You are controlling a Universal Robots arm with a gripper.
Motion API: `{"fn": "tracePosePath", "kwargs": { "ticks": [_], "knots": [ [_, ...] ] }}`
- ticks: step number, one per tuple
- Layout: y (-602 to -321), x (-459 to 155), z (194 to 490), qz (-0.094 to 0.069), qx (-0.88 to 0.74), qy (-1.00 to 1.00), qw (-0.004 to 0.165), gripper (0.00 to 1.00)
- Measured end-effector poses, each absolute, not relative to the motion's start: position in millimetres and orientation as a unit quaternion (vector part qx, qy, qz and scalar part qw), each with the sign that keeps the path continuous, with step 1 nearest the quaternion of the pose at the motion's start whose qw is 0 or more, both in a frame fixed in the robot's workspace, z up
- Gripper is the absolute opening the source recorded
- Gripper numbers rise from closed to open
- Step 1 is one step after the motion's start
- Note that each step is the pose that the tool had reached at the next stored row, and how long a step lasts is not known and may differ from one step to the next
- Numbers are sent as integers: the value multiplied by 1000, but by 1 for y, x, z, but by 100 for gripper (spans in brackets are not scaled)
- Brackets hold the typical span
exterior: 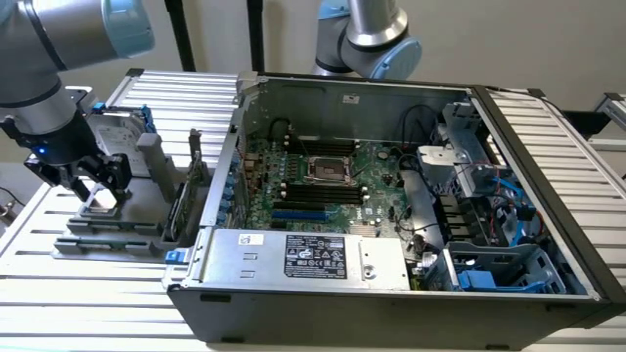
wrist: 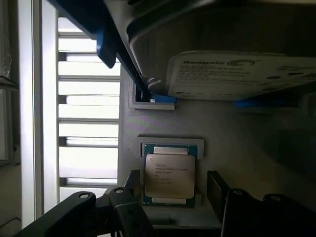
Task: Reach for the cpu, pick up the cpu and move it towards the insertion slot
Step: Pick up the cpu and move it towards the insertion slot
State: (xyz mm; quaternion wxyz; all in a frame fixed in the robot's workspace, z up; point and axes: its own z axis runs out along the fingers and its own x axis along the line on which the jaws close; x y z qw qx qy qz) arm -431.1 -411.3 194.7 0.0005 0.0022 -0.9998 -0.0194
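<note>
Reaching is underway; the claw (wrist: 174, 181) is straddling the cpu (wrist: 169, 170), spread open; grasping is likely calling for centred closure.

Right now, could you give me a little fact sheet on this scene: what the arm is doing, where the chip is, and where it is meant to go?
gripper: open, lowered over the gray holder, one finger on each side of the cpu
cpu: lying flat in a recess of the holder, metal top up, not gripped
insertion slot: on the green board inside the computer case, away from the gripper
hard drive: in the same holder, next to the cpu
progress: cpu reached, not yet lifted
</note>
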Motion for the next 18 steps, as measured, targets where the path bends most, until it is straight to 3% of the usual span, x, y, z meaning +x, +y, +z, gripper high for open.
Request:
{"fn": "tracePosePath", "kwargs": {
  "ticks": [18],
  "knots": [
    [-409,-433,188,-19,-6,-1000,2,65]
  ]
}}
